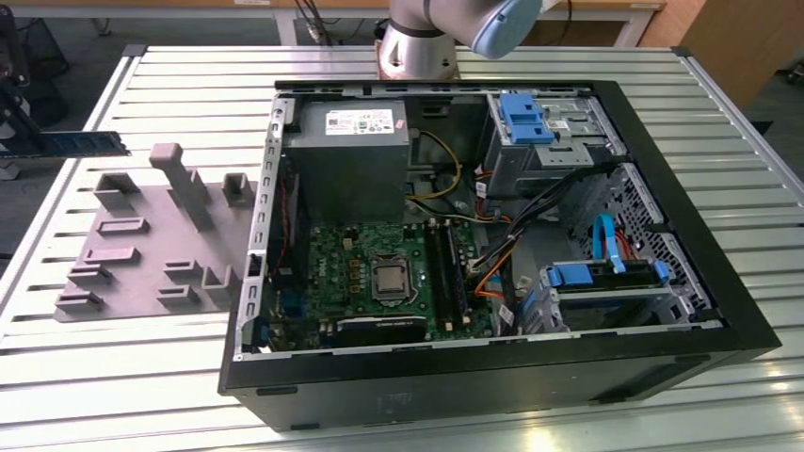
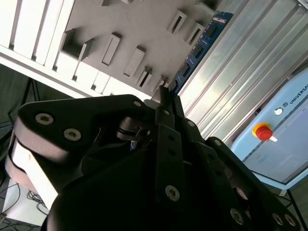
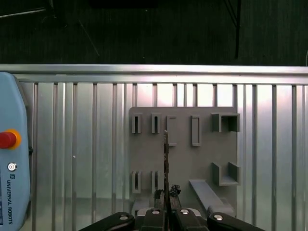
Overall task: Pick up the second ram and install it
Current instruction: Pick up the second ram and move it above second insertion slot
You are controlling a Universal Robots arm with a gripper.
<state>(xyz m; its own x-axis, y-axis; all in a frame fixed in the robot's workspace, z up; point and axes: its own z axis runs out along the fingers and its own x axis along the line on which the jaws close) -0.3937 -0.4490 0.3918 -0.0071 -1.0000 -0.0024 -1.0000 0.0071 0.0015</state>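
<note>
The second ram (image 1: 88, 143) is a thin dark blue-green stick with black chips, held level in the air at the exterior view's left, above the far end of the grey fixture (image 1: 151, 254). My gripper (image 3: 166, 196) is shut on one end of it. In the first wrist view the ram (image 3: 166, 159) shows edge-on over the fixture (image 3: 192, 163). In the second wrist view the ram (image 2: 197, 50) sticks out past the fingertips (image 2: 162, 94). The long black motherboard slots (image 1: 446, 268) lie inside the open computer case (image 1: 679, 282), well to the right of the ram.
The fixture carries several upright blocks (image 1: 176, 179) and small holders. A blue teach pendant (image 3: 9, 159) with a red stop button (image 2: 262, 132) lies on the slatted metal table (image 1: 188, 66). The robot base (image 1: 421, 42) stands behind the case. Cables and blue drive brackets (image 1: 603, 275) crowd the case's right side.
</note>
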